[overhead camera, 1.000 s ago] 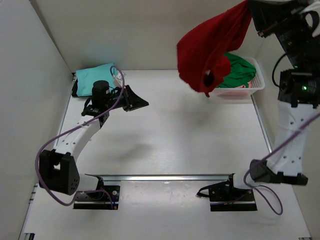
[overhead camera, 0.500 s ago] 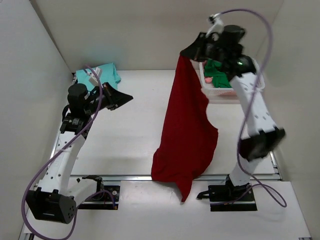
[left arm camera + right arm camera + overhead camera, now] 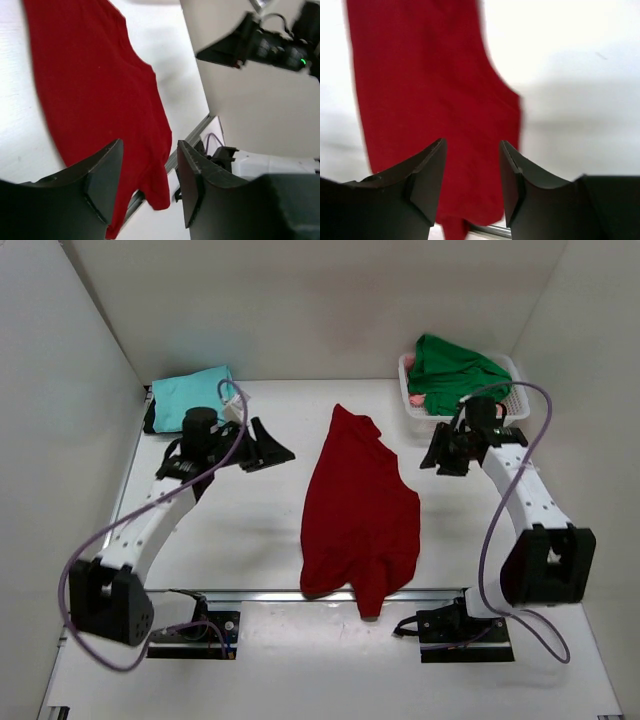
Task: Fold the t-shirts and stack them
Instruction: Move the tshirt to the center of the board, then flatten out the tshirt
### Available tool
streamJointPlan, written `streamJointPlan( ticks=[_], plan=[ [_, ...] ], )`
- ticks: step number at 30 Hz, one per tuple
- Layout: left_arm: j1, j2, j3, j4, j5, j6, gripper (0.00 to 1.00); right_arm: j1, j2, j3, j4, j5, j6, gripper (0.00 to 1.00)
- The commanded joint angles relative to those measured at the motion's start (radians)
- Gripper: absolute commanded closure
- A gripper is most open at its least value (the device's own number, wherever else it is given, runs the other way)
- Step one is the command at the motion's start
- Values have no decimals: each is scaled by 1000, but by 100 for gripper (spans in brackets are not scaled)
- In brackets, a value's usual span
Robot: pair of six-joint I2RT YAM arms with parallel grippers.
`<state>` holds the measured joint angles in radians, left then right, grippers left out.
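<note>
Dark red t-shirt point(image 3: 358, 510) mid-frame, hem overlapping worktop's point(image 3: 250, 535) lower rail; left pincer point(image 3: 275, 446) and right pincer point(image 3: 433, 454), both agape and empty, flank it, well apart.

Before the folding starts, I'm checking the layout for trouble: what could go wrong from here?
The near end of the dark red shirt drapes over the metal rail, so it might snag or slide when pulled. It also lies narrow and bunched rather than spread flat; folding it now would likely come out lopsided.

Red t-shirt point(image 3: 358, 510) sprawls mid-table, teal t-shirt point(image 3: 190, 395) far-left, green t-shirt point(image 3: 450, 370) far-right.
</note>
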<state>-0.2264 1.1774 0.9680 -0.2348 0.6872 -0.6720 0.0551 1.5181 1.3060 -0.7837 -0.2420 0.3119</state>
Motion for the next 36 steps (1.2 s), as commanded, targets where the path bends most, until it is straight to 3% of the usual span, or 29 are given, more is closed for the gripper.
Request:
streamJointPlan(
  ticks=[1,2,8,10,11,16,20,21,22,24,30,36],
  plan=[
    [-47,153,108,38,18,48,43,-14,-105,-155,109,42,-40,56],
    [-62,186,153,57,28,45,47,-18,-116,-210,122,49,-42,53],
    [-88,453,397,74,54,72,50,-9,-64,-341,193,24,-33,46],
    [-113,586,545,-21,17,122,47,23,-29,-341,201,62,-36,46],
    [-144,746,813,-116,-6,165,45,37,15,-355,221,82,-19,46],
    [-159,1002,1075,-176,21,135,44,89,106,-309,206,75,-20,45],
    [-156,1048,1040,-89,52,62,45,121,165,-291,192,58,-8,45],
    [-153,1061,1028,-75,70,55,45,115,172,-287,189,58,-5,54],
    [-149,1071,1013,-54,77,39,45,118,177,-278,187,41,-1,80],
    [-152,1074,994,-34,103,23,46,114,162,-261,166,41,7,100],
    [-133,963,809,8,146,-23,48,14,4,-12,91,-33,56,100],
    [16,615,539,103,140,-135,50,86,-33,531,6,130,93,100]
  ],
)
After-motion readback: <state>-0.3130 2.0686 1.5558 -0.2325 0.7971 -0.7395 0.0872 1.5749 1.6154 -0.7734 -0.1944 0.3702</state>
